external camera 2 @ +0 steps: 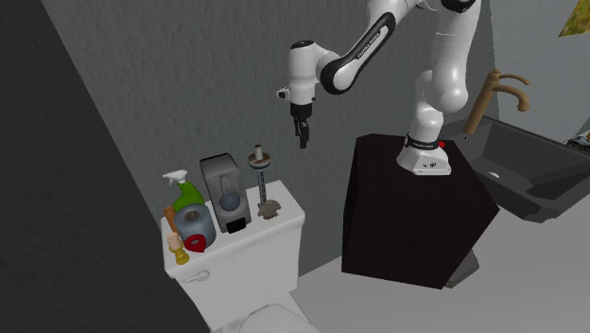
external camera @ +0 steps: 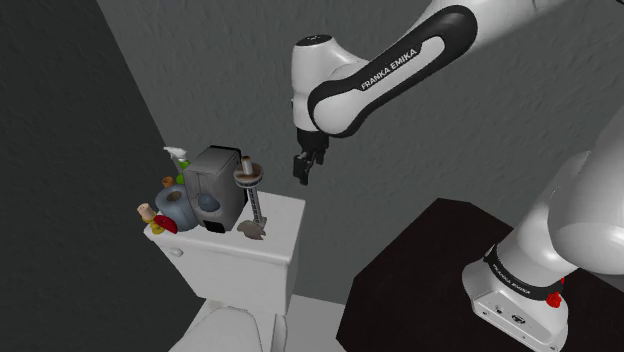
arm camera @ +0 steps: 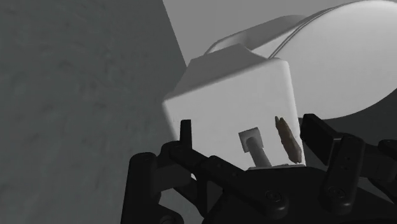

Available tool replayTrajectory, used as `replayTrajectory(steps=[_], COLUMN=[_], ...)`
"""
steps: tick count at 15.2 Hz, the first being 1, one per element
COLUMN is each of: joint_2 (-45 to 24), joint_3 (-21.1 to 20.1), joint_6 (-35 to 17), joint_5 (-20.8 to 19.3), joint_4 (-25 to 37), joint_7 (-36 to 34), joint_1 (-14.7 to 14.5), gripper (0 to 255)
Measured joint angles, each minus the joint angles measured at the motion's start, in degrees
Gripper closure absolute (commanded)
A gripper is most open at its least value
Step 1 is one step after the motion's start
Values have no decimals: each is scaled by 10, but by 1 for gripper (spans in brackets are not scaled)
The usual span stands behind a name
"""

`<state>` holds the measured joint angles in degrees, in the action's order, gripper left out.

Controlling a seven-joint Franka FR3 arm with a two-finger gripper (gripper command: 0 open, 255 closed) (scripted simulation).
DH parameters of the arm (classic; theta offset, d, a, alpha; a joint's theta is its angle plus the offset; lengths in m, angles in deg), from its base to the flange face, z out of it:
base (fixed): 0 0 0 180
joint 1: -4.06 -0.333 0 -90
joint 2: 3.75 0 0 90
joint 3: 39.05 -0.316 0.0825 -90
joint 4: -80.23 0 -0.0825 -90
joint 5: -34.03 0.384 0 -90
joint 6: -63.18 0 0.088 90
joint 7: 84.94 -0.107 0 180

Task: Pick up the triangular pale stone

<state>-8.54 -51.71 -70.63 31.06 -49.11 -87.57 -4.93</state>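
The triangular pale stone [external camera: 253, 231] is a flat grey-brown piece lying on the white toilet tank lid [external camera: 285, 215], right by the foot of an upright rod with a round cap [external camera: 248, 177]. In the second exterior view the stone [external camera 2: 269, 210] sits at the lid's right end. My black gripper [external camera: 303, 166] hangs in the air well above and to the shoulder view's right of the tank, pointing down. It is open and holds nothing. From the wrist, the stone [arm camera: 287, 137] appears edge-on, far below, between the spread fingers of the gripper [arm camera: 249, 127].
A grey box-shaped dispenser [external camera: 213, 183], a green spray bottle [external camera 2: 184, 194], a blue-grey round thing [external camera: 175, 206], a red item [external camera 2: 197, 244] and a small wooden piece [external camera: 147, 211] crowd the lid's other end. A grey wall stands close behind. My dark stand [external camera 2: 407, 213] and a sink [external camera 2: 529, 161] lie to the second exterior view's right.
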Motion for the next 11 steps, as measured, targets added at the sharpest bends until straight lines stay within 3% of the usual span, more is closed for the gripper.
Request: replayTrajectory(steps=[11], joint_2=[-222], joint_3=[-10], joint_6=[-70], joint_5=[-77], joint_4=[163], joint_7=[-15], joint_1=[-59], gripper=[0])
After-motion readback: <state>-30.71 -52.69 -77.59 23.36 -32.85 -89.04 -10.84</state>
